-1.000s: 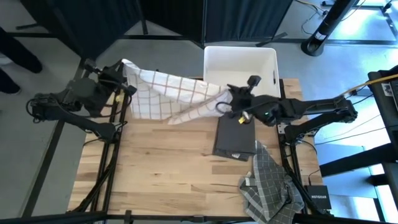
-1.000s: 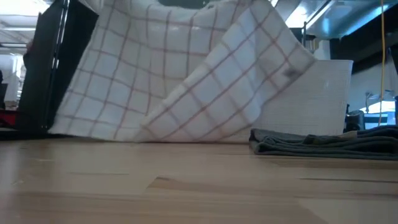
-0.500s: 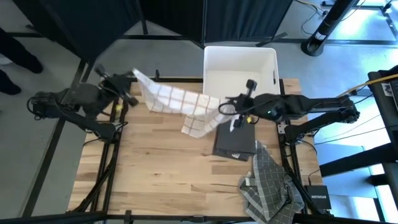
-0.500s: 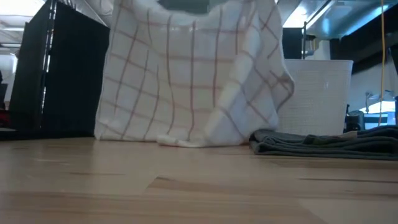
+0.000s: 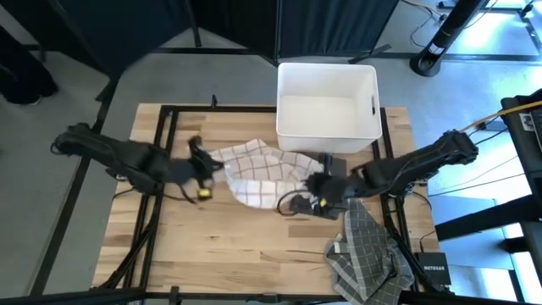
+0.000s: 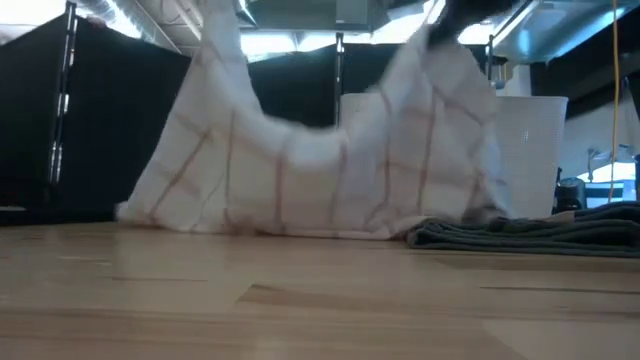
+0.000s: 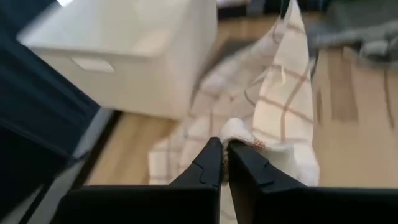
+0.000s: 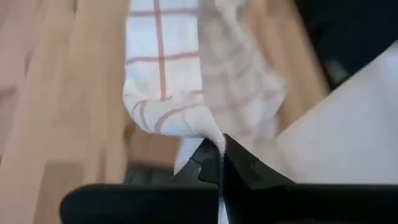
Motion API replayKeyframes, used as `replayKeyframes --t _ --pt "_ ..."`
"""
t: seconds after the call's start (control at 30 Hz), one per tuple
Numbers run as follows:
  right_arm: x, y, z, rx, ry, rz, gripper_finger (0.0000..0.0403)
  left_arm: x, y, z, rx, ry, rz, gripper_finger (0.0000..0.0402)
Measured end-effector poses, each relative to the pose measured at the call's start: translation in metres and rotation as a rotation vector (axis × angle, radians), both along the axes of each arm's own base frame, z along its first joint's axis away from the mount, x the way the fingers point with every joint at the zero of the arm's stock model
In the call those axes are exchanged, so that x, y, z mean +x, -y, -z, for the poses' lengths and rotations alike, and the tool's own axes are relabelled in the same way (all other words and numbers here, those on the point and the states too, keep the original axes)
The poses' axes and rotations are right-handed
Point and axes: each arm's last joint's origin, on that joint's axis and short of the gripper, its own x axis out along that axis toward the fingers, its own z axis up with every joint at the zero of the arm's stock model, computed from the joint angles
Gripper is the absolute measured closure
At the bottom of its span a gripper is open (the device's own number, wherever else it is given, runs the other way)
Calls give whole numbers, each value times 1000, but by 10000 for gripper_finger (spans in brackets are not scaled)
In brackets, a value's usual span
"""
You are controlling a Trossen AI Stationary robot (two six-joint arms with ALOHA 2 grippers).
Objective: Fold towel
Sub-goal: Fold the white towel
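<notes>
1. The towel (image 5: 254,169) is thin white cloth with a red-brown grid, slack and rumpled. It lies just in front of the white bin (image 5: 327,99), its lower edge resting on the wooden table (image 5: 220,237).
2. In the low view the towel (image 6: 320,160) is lifted at two corners and sags in a curve between them, its bottom hem gathered on the boards.
3. The white bin is a smooth, square plastic tub with a handle slot in its side.
4. A dark grey folded cloth (image 5: 332,182) lies flat beside the towel, in front of the bin. A grey checked cloth (image 5: 366,254) sits crumpled farther from the bin, at the table's corner.
5. The left gripper (image 7: 224,163) has its fingers pressed together on a bunched corner of the towel, on the towel's side away from the folded cloth.
6. The right gripper (image 8: 219,163) is likewise pinched tight on a thin edge of the towel, at the folded-cloth side, in front of the bin.
</notes>
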Motion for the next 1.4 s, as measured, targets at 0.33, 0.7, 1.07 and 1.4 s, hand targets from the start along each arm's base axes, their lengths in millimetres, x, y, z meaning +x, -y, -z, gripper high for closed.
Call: replayKeyframes --t 0.33,0.7,1.07,1.4 --pt "-26 -15 60 432 -330 212 341 71 46 79 -35 -146 -34 397" --pt "17 -44 31 481 233 69 216 96 69 111 -173 -181 -55 395" --pt "80 -78 121 450 500 -10 206 111 85 112 -230 -25 -28 394" --pt "107 -86 122 367 561 64 205 120 91 109 -222 77 -17 394"
